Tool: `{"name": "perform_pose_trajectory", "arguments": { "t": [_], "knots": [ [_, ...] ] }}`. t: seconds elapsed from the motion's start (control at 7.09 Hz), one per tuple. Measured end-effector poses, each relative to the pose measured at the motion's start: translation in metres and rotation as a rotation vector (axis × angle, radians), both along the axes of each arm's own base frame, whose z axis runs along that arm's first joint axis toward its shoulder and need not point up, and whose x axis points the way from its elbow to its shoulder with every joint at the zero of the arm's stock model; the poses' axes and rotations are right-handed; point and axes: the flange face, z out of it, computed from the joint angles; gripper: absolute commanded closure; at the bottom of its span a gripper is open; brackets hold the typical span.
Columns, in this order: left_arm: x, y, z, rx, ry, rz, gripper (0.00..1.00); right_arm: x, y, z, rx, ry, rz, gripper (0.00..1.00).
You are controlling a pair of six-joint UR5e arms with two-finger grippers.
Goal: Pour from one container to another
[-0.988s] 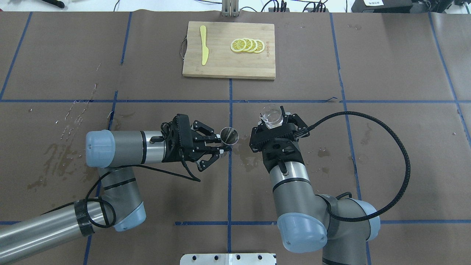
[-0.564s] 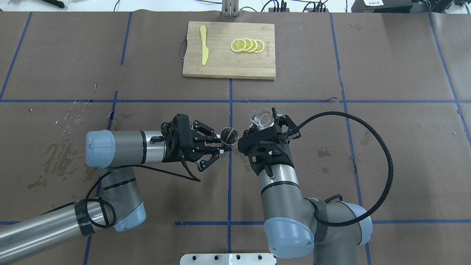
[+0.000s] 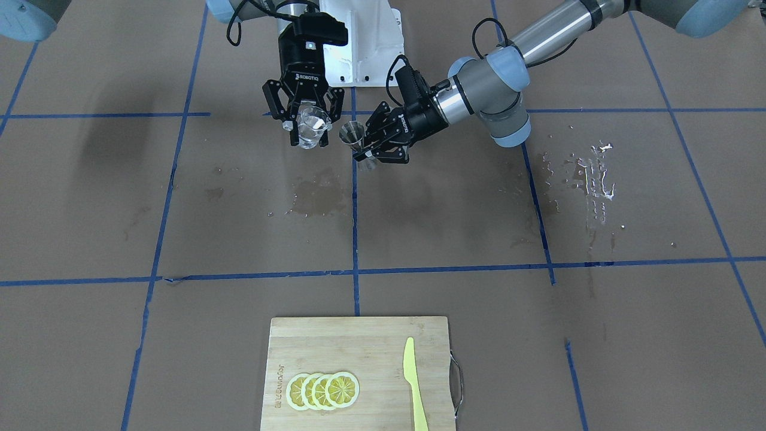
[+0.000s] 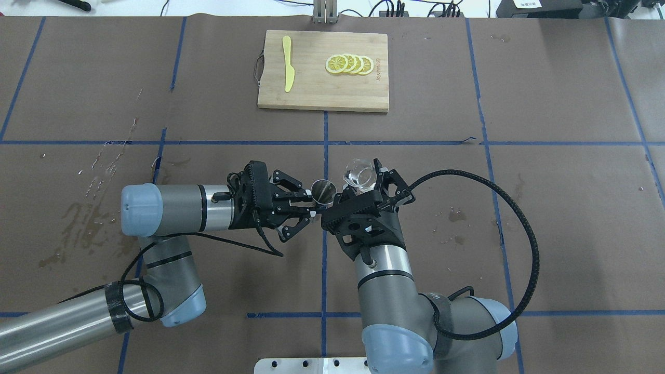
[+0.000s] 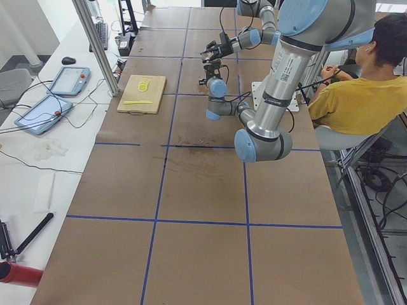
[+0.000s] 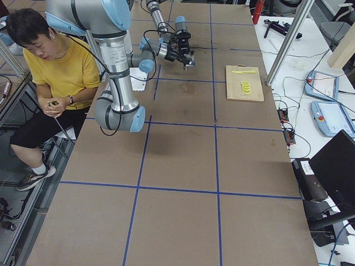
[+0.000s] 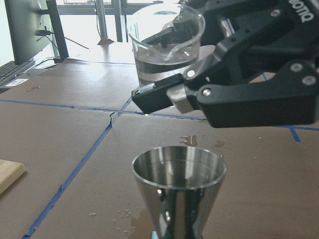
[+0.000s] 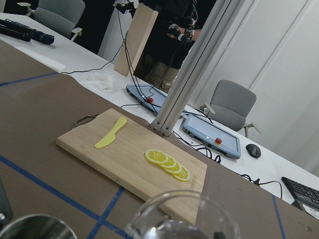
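Steel jigger (image 7: 178,189), a polished cone with mirror-like walls, stands upright above the middle of the table (image 4: 545,93), its wide round mouth up and its long axis vertical. The left gripper (image 4: 313,206) reaches in sideways with its black fingers closed narrowly around the jigger's slim lower part. Just beside it and a little higher, the right gripper (image 4: 366,183) clamps both sides of a clear glass beaker (image 7: 166,42). The beaker is a smooth cylinder, partly filled with clear liquid. It sits close to upright, with its small pouring lip turned toward the jigger. The two vessels are near each other but not touching. Brown paper marked with blue tape lines covers the table, and dark wet patches (image 3: 314,197) stain it below the vessels. At the far edge lies a pale wooden cutting board (image 4: 322,93). On it are a row of overlapping lemon slices (image 4: 349,64) and a flat yellow knife (image 4: 287,63).
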Motion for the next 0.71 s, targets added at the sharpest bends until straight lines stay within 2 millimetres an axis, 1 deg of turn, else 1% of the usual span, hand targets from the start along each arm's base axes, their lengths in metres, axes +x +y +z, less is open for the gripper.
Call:
{"name": "perform_pose_trajectory", "arguments": {
  "t": [0.42,0.71],
  "knots": [
    [0.0000,0.0000,0.0000,0.001,0.000,0.000,1.00,-0.0022,0.0025,0.0004,0.029,0.106,-0.002,1.00],
    [0.0000,0.0000,0.0000,0.000,0.000,0.001,1.00,-0.0046,0.0028,-0.0044,0.037,0.153,-0.005,1.00]
  ]
}}
